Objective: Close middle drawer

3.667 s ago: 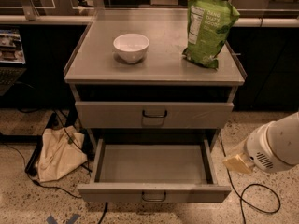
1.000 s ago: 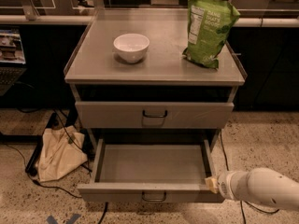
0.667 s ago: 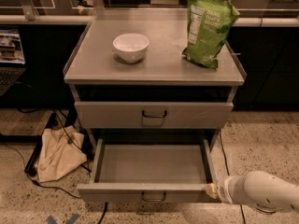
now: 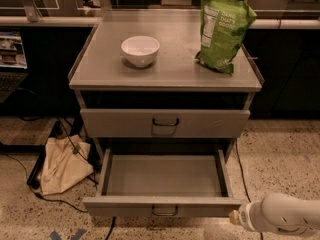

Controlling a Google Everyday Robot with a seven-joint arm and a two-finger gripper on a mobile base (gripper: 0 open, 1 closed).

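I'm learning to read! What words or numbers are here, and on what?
Green bag on the cabinet top: big white letters and a white label, too blurred to read.
Picture at the left edge: too blurred to read.
None on the middle drawer, the white bowl, or the gripper by the drawer's front right corner.

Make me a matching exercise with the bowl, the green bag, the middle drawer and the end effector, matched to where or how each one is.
1. bowl
2. green bag
3. middle drawer
4. end effector

A. low down, by the drawer front's right end
B. pulled open
C. cabinet top, left side
D. cabinet top, right side

Pairs: 1-C, 2-D, 3-B, 4-A
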